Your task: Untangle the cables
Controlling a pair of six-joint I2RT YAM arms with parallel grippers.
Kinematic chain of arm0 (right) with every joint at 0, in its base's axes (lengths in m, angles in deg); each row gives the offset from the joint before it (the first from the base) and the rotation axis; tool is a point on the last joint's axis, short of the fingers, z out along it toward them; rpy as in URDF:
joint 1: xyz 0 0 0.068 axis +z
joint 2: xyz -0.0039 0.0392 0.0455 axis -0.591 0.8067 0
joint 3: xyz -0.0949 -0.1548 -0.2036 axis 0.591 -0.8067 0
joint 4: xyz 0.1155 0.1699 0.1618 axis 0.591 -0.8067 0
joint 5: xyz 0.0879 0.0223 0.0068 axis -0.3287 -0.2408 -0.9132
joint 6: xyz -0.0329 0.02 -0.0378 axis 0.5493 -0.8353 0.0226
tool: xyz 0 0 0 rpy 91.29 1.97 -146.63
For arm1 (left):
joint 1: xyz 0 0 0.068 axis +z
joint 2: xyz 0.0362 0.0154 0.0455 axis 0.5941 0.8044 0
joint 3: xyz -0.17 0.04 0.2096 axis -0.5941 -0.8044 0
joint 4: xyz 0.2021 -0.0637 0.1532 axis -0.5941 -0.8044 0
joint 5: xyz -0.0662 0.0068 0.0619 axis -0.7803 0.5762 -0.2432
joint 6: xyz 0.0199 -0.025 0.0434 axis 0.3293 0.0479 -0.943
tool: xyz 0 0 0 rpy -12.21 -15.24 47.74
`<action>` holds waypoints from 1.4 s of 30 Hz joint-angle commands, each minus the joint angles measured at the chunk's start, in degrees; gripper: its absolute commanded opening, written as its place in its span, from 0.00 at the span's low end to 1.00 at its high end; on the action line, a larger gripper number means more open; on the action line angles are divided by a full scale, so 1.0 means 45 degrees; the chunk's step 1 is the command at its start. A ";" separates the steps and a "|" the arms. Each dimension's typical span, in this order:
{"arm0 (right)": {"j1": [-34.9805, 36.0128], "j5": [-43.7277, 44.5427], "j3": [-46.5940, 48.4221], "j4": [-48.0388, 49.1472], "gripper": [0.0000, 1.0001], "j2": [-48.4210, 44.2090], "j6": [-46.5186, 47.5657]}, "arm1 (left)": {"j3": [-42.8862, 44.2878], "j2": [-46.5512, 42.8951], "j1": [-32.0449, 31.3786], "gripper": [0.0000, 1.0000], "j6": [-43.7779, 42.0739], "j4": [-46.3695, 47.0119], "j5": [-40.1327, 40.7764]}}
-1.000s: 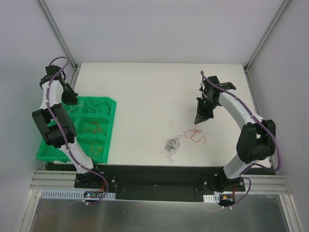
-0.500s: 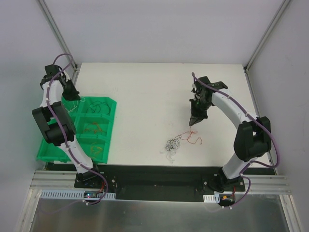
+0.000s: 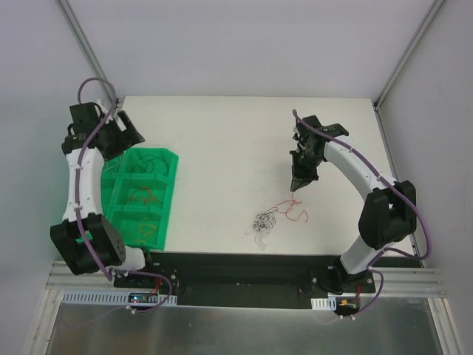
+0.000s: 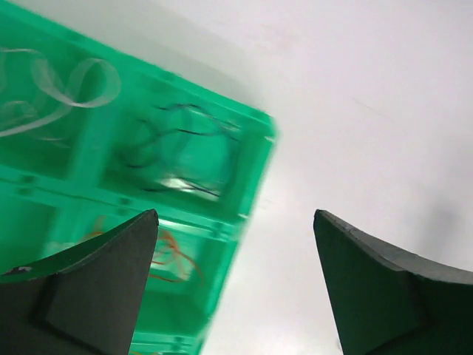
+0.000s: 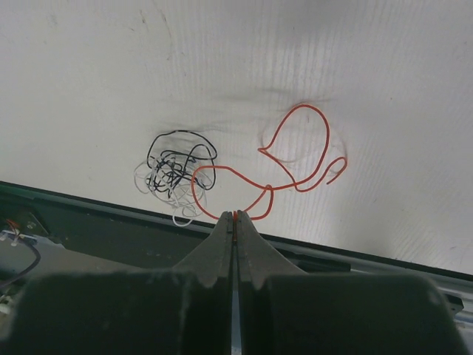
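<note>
A small tangle of black and white cables [image 3: 262, 222] [image 5: 174, 174] lies on the white table near its front edge. An orange cable [image 3: 294, 209] [image 5: 299, 144] curls out of it to the right. My right gripper [image 3: 297, 186] [image 5: 235, 216] is shut on one end of that orange cable, well above the table. My left gripper [image 3: 134, 134] [image 4: 235, 216] hovers open over the far edge of the green tray [image 3: 176, 168] [image 4: 260, 127], with nothing between its fingers. Separate tray compartments hold a white cable [image 4: 63, 81], black cables [image 4: 181, 144] and orange cables [image 4: 168, 259].
The green tray sits at the table's left edge beside the left arm. A black rail [image 3: 244, 266] runs along the near edge, right below the tangle. Metal frame posts stand at the two far corners.
My left gripper has opened and swung right, towards the tray's far edge; the white strand it carried now lies in the tray. My right gripper shifted slightly left, dragging the orange cable.
</note>
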 commanded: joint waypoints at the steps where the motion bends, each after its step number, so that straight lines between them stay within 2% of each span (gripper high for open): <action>1: 0.0092 0.0678 0.1465 -0.0798 0.01 -0.0843 0.0298 | -0.0844 -0.1403 -0.2886 0.83 0.1249 -0.0003 -0.0700; 3: 0.0092 0.0211 0.2109 -0.0915 0.00 -0.0902 0.0260 | -0.0982 -0.1736 -0.4371 0.79 0.1581 0.0347 -0.1070; 6: 0.0072 -0.0726 0.2911 -0.0702 0.00 -0.1038 -0.0130 | -0.1080 -0.1757 -0.6462 0.72 0.2108 0.1419 -0.2533; 9: 0.0053 -0.1878 0.3791 -0.0351 0.00 -0.1194 -0.0812 | -0.0983 -0.1348 -0.8086 0.73 0.2402 0.2456 -0.3493; 11: 0.0072 -0.2853 0.3929 0.0292 0.00 -0.1370 -0.1534 | -0.0672 -0.0861 -0.9061 0.78 0.2559 0.2984 -0.4174; 17: 0.0072 -0.5335 0.3637 0.3044 0.00 -0.1760 -0.4189 | 0.0618 0.0487 -1.0393 0.83 0.3358 0.3395 -0.5563; 21: 0.0189 -0.5924 0.3090 0.4707 0.00 -0.2073 -0.5481 | 0.0775 0.1094 -1.0589 0.81 0.3984 0.3747 -0.6326; 33: 0.0697 -0.5379 0.2054 0.5471 0.00 -0.2795 -0.6010 | 0.0658 0.1310 -1.0882 0.31 0.4063 0.3865 -0.8045; 37: 0.0912 -0.5125 0.1879 0.5374 0.00 -0.2952 -0.5816 | 0.0697 0.0941 -1.0902 0.02 0.3752 0.3826 -0.6977; 39: 0.0931 -0.4949 0.1839 0.5024 0.02 -0.3011 -0.5523 | 0.0755 0.0434 -1.0902 0.00 0.3266 0.3399 -0.5727; 40: 0.0912 -0.4813 0.1916 0.4712 0.07 -0.3011 -0.5270 | 0.0795 0.0083 -1.0902 0.00 0.2760 0.3048 -0.4812; 41: 0.0931 -0.4676 0.2053 0.4361 0.23 -0.2972 -0.4939 | 0.0834 -0.0249 -1.0883 0.00 0.2426 0.2600 -0.3740; 42: 0.0932 -0.4423 0.2267 0.3758 0.33 -0.2875 -0.4568 | 0.0892 -0.0639 -1.0863 0.00 0.2191 0.2112 -0.2801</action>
